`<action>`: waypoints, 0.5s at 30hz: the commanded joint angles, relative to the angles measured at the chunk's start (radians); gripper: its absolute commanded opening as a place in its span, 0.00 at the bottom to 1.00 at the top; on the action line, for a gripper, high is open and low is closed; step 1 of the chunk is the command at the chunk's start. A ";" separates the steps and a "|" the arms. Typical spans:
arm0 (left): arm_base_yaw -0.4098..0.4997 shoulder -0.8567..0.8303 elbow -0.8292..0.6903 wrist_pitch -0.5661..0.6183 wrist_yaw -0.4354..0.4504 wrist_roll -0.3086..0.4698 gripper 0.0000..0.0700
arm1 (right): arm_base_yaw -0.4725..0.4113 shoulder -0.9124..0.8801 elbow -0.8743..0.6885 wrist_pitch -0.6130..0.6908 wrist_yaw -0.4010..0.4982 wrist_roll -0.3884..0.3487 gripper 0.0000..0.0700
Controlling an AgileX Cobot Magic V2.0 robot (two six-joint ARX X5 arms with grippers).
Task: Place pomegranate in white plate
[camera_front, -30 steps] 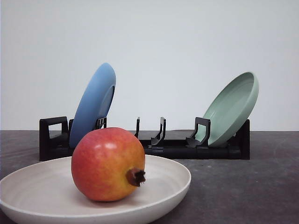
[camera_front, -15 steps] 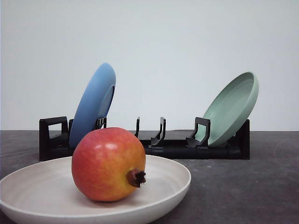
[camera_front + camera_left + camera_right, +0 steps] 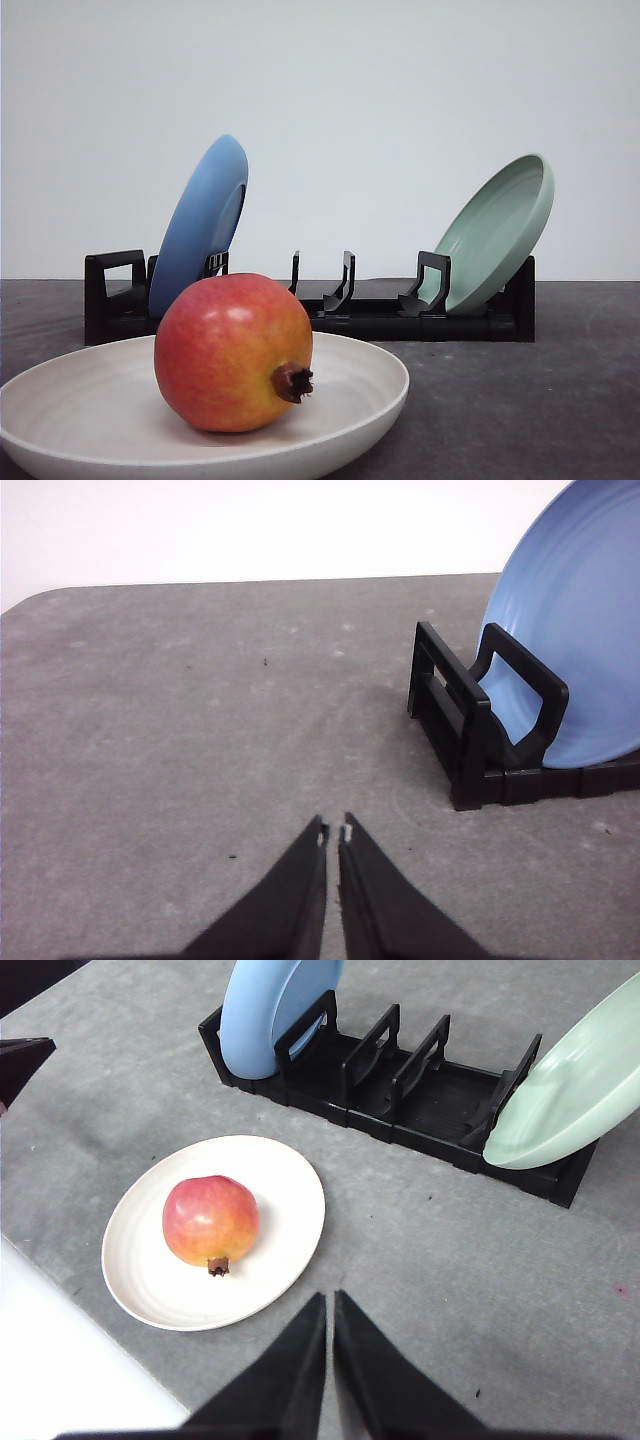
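Note:
The pomegranate (image 3: 233, 352), red with a yellow-orange blush and a dark crown stub, lies inside the white plate (image 3: 70, 405) at the front left of the table. From above, the pomegranate (image 3: 211, 1221) rests near the centre of the white plate (image 3: 285, 1195). My right gripper (image 3: 330, 1305) hovers shut and empty, apart from the plate's rim. My left gripper (image 3: 333, 830) is shut with nothing in it, over bare grey table beside the end of the rack.
A black dish rack (image 3: 370, 310) stands behind the plate, holding a blue plate (image 3: 200, 225) at its left end and a pale green plate (image 3: 495, 232) at its right. The black dish rack (image 3: 400, 1090) has free slots in the middle. A white surface (image 3: 70, 1380) borders the table edge.
The pomegranate has shifted very slightly to the right in the plate. Nothing else has visibly moved.

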 commanded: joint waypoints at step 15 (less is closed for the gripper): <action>0.001 -0.002 -0.011 -0.002 -0.005 -0.004 0.00 | 0.008 0.000 0.008 0.010 0.003 -0.009 0.01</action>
